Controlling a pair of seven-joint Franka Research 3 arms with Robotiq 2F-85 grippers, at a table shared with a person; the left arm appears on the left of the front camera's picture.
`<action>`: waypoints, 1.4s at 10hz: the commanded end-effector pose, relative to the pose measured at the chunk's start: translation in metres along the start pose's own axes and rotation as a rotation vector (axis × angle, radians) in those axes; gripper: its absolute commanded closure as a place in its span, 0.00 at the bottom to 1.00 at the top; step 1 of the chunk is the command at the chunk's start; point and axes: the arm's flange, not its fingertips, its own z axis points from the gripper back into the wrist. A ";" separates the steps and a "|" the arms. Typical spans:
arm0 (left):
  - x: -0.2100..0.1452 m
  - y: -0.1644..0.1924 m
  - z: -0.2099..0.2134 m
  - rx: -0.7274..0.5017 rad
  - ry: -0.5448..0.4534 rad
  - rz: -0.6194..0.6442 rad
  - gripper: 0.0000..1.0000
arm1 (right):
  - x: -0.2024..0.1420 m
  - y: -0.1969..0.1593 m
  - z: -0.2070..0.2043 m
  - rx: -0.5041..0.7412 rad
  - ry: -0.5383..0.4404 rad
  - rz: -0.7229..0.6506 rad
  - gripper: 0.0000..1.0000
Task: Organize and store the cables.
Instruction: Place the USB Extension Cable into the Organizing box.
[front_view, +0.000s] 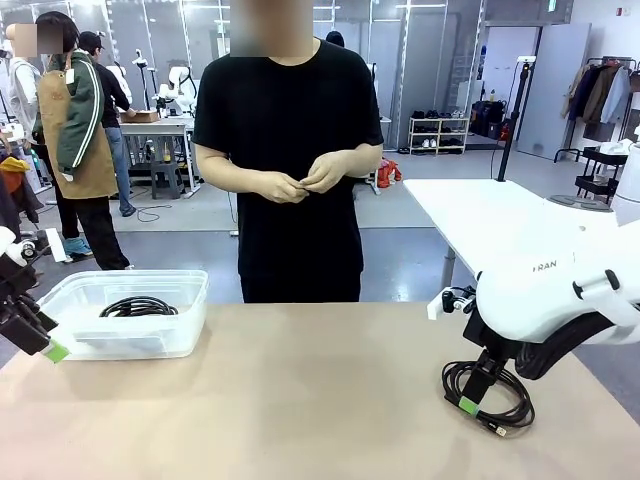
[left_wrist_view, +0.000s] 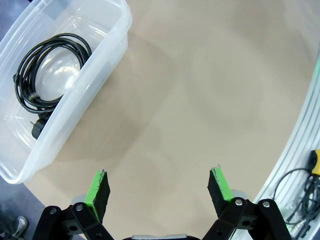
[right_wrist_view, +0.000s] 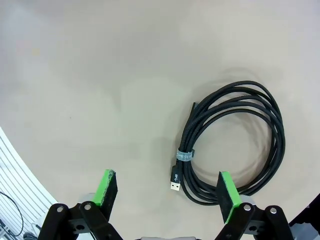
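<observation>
Spanning the near view, tan table (front_view: 300, 400); person (front_view: 290, 150) in black tee at far side, hands (front_view: 300, 182) together at waist. Clear plastic bin (front_view: 190, 290) far left on table. Left gripper (left_wrist_view: 160, 182) raised beside bin's near left end, fingers wide apart, empty. Right gripper (right_wrist_view: 167, 182) near right, fingers spread, gripping nothing, one pad over the loose cable (right_wrist_view: 240, 87); contact unclear. Loose cable coiled on table, pale tie band (right_wrist_view: 184, 156) by its plug. Binned cable (left_wrist_view: 50, 70) coiled inside bin.

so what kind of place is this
Probably a robotics lab or test workshop: a white robot arm stands at a tan table with a person opposite, and behind are another workbench, a shelf rack and a coat rail.
</observation>
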 end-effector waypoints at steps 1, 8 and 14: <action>0.002 0.000 0.005 -0.009 0.018 0.011 0.00 | -0.001 -0.008 -0.016 0.010 -0.005 -0.011 0.00; 0.002 0.000 0.005 -0.009 0.018 0.011 0.00 | 0.000 -0.032 -0.064 0.040 -0.001 -0.066 0.00; 0.002 0.000 0.005 -0.009 0.018 0.011 0.00 | 0.003 -0.024 -0.068 0.027 0.054 -0.059 1.00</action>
